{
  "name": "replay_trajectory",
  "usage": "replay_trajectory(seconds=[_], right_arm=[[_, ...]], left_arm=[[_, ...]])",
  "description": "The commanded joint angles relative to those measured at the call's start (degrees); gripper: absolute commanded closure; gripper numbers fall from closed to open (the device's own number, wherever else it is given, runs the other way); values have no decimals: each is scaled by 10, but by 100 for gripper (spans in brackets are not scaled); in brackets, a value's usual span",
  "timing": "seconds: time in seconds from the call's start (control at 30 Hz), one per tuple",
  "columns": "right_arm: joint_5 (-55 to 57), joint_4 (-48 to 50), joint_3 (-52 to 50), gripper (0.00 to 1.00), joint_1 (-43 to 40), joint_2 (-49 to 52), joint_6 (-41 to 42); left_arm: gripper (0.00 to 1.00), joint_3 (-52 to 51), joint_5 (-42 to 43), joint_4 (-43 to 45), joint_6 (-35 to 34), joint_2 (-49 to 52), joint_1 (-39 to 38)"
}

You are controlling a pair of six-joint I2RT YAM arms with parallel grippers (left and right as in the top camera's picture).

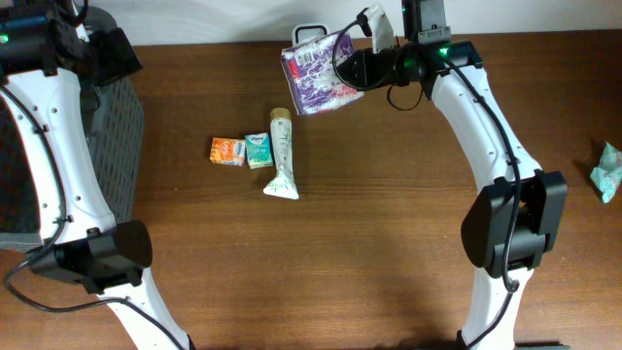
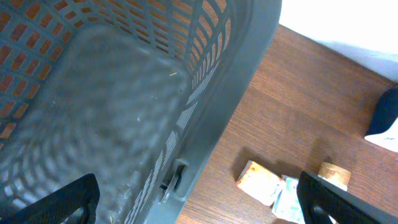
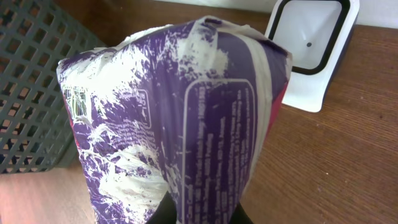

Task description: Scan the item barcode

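My right gripper [image 1: 362, 68] is shut on a purple and white plastic packet [image 1: 319, 70], held in the air at the back of the table. The packet [image 3: 180, 118] fills the right wrist view, and the dark fingers [image 3: 171, 214] pinch its lower edge. A white scanner [image 3: 314, 50] with a dark window stands just behind it, partly hidden by the packet in the overhead view [image 1: 309, 34]. I can make out a barcode on the packet. My left gripper [image 2: 196, 205] hangs open over the grey basket [image 2: 124, 93], holding nothing.
On the table lie an orange box [image 1: 226, 151], a small teal pack [image 1: 258, 151] and a toothpaste tube [image 1: 282, 156]. The grey basket [image 1: 112, 146] stands at the left edge. A teal item [image 1: 607, 170] lies at the far right.
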Motion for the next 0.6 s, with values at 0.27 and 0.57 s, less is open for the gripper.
replay_trajectory(seconds=[0.27, 0.57], right_arm=[[-13, -2, 4, 96, 4, -31, -6], [396, -139, 4, 96, 3, -31, 74]], left_arm=[[1, 2, 4, 1, -3, -3, 3], [1, 2, 4, 1, -3, -3, 3]])
